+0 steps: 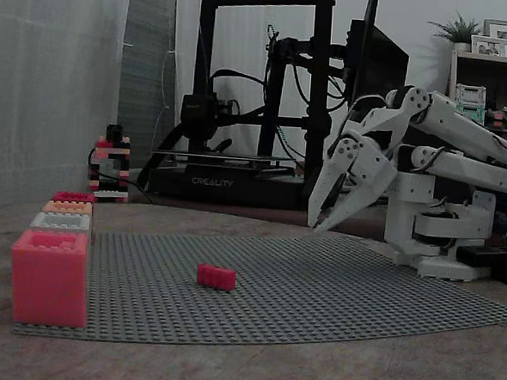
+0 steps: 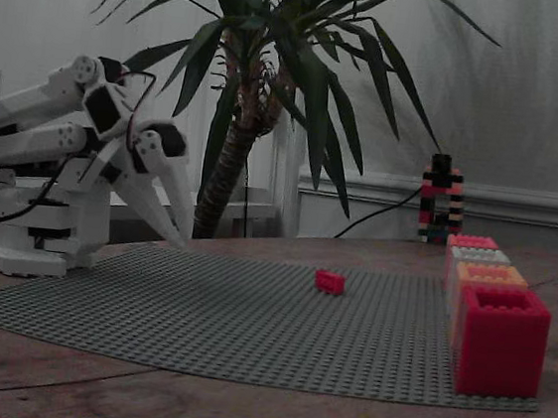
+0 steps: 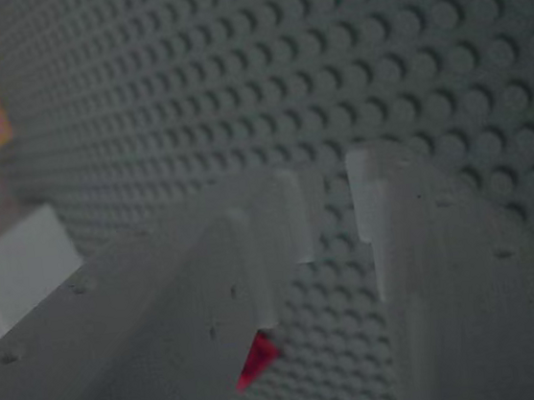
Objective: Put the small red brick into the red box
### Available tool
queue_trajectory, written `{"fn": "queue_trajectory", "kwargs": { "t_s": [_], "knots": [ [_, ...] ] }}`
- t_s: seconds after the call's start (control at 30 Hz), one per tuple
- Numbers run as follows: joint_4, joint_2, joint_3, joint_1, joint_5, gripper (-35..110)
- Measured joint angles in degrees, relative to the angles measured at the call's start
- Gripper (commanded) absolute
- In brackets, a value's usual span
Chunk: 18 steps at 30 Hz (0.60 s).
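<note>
Small red brick (image 1: 216, 276) lies on the grey studded baseplate (image 1: 333, 290) on the table, roughly mid-plate in both fixed views and untouched. The red box (image 1: 49, 277) stands at the baseplate's corner, well apart from the brick, at the near end of a row of other boxes (image 1: 62, 217). The white gripper (image 1: 319, 223) hangs above the plate near the arm's base, tips pointing down, clear of the brick and on the opposite side from the box. In the wrist view its fingers (image 3: 284, 219) stand slightly parted with nothing between them. A red sliver, probably the brick, shows low beside one finger. Judged from this, nothing of the task is done: reaching, grasping, carrying and dropping into the box all remain.
</note>
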Motion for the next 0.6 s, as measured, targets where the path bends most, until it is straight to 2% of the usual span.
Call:
{"fn": "queue_trajectory", "kwargs": {
  "t_s": [0.37, 0.47, 0.6],
  "knots": [
    [-2.2, -1.8, 0.0, 0.0, -1.3, 0],
    [-7.1, -9.8, -1.3, 0.0, -4.1, 0],
    [-11.2, -25.4, -13.8, -1.1, -9.5, 2]
  ]
}}
